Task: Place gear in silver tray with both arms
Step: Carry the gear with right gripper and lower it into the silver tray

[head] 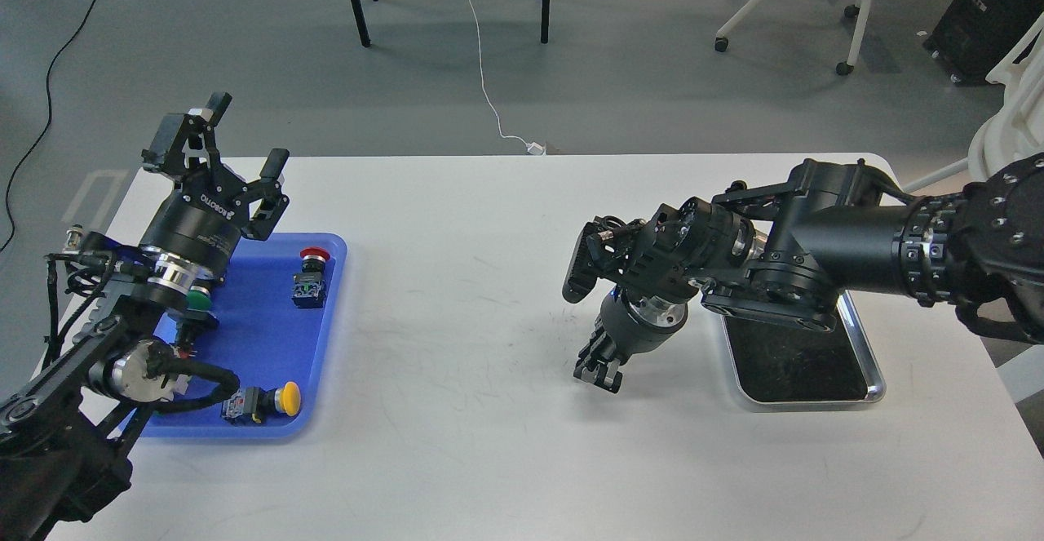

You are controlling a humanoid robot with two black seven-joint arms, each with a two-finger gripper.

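silver tray (pixel 871 378) long axis near-far | left gripper (pixel 245 137) spread | right gripper (pixel 598 374) unclear

Three push buttons (pixel 311 278), one blue tray (pixel 326 345), one silver tray (pixel 873 370).

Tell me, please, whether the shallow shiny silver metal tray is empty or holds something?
Empty as far as visible: the silver tray shows only bare dark floor, though the right arm hides its far end.

This is looking like a lab: a white table (pixel 457 321), cables (pixel 485 76) lying on the grey floor (pixel 636 76), and a rolling chair (pixel 807 2).
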